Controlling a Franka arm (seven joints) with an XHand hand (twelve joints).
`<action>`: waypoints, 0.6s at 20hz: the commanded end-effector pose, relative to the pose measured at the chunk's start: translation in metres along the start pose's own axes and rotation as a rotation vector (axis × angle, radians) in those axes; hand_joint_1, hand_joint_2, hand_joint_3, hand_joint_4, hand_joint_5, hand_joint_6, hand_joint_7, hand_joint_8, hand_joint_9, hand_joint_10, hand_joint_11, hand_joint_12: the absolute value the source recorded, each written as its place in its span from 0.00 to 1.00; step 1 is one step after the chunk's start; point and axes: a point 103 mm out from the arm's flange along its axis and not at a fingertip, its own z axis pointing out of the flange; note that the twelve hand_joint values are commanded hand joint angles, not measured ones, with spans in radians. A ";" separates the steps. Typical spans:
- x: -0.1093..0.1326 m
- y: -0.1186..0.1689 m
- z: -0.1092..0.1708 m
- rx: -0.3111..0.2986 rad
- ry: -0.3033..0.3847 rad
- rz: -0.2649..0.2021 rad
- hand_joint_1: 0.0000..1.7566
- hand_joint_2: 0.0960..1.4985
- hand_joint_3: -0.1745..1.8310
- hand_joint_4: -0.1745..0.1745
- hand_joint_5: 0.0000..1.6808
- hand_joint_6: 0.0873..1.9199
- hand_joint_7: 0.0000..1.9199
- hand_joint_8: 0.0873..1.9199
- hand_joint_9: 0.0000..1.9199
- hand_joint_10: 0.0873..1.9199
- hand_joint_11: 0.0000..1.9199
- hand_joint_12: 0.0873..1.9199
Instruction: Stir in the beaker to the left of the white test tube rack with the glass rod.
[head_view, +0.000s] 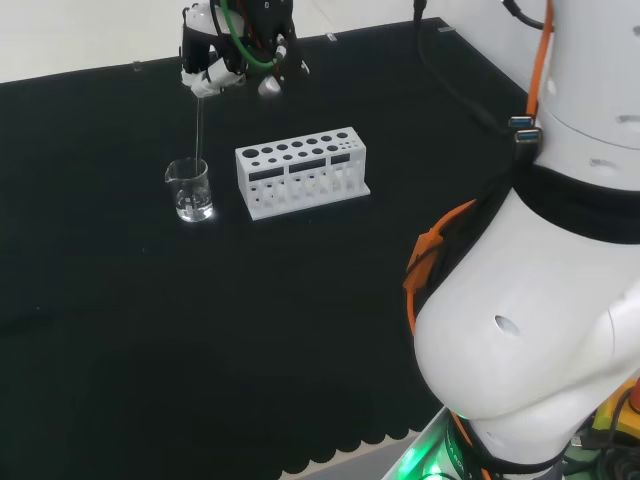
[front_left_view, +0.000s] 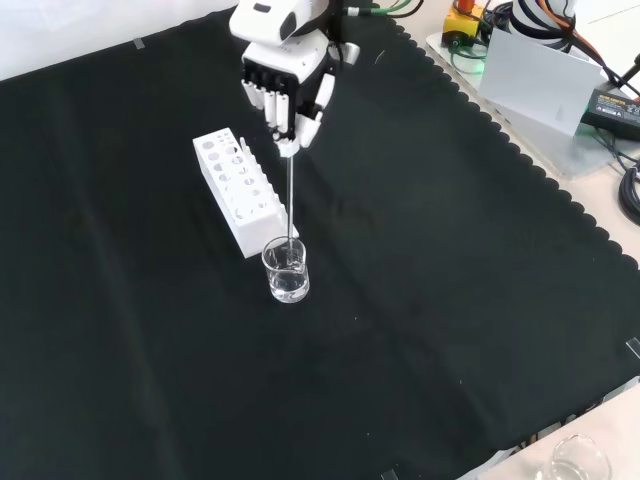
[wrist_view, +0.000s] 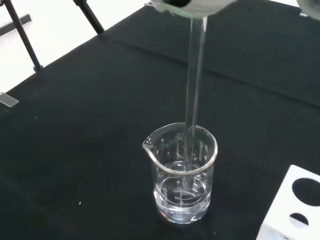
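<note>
My glass rod (head_view: 199, 130) hangs upright, its lower end dipped into the clear liquid inside the small glass beaker (head_view: 190, 190), which has a pouring lip. In the head view the beaker stands upright on the black cloth just left of the white test tube rack (head_view: 302, 171)

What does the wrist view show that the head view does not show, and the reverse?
Wrist view: clear liquid low in the beaker, with the glass rod reaching down into it, and the spout on its rim. Head view: the hand pinching the rod's top, and the whole white test tube rack to the beaker's right. Both: rod standing nearly upright inside the beaker on the black cloth.
</note>
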 end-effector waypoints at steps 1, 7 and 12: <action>0.020 -0.003 -0.006 -0.027 0.016 -0.021 0.75 0.67 0.00 0.00 0.81 0.15 0.73 0.15 0.95 0.16 0.90 0.22; 0.040 0.000 -0.013 -0.048 0.017 -0.046 0.75 0.67 0.00 0.00 0.81 0.15 0.73 0.15 0.95 0.16 0.90 0.23; 0.045 -0.002 -0.017 -0.048 0.007 -0.050 0.75 0.67 0.00 0.00 0.81 0.15 0.73 0.15 0.95 0.16 0.90 0.23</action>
